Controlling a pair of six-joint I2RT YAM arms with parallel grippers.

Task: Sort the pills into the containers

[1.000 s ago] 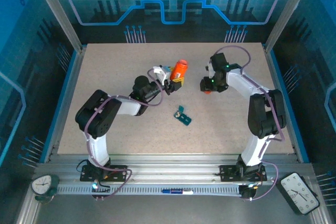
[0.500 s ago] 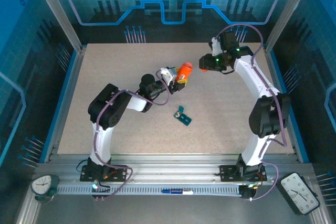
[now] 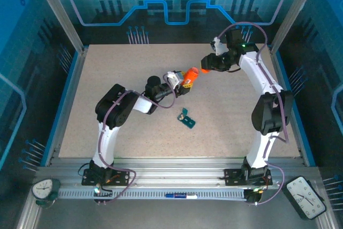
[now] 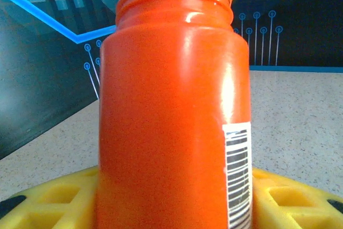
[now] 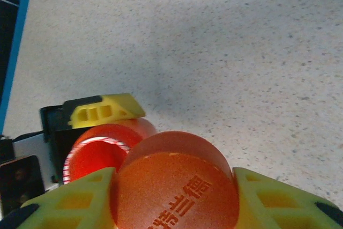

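My left gripper [image 3: 184, 79] is shut on an orange pill bottle [image 3: 189, 74], held above the table and tilted to the right. In the left wrist view the bottle [image 4: 171, 111] stands between the yellow fingers [image 4: 48, 199], its mouth open. My right gripper [image 3: 206, 63] is shut on the orange cap [image 3: 204, 70], just beside the bottle's mouth. The right wrist view has the cap [image 5: 177, 183] between my fingers [image 5: 278, 197], with the open bottle mouth [image 5: 96, 154] just behind it. The dark-teal pill box [image 3: 187, 119] lies on the table below the bottle.
The speckled table [image 3: 107, 89] has a blue rim and metal posts at its corners. Both arms arch over its middle, with cables looping off them. The left gripper's yellow finger [image 5: 104, 110] shows behind the bottle mouth in the right wrist view.
My right gripper rose higher above the table with the cap. My left arm shifted right and tilted the bottle towards it.
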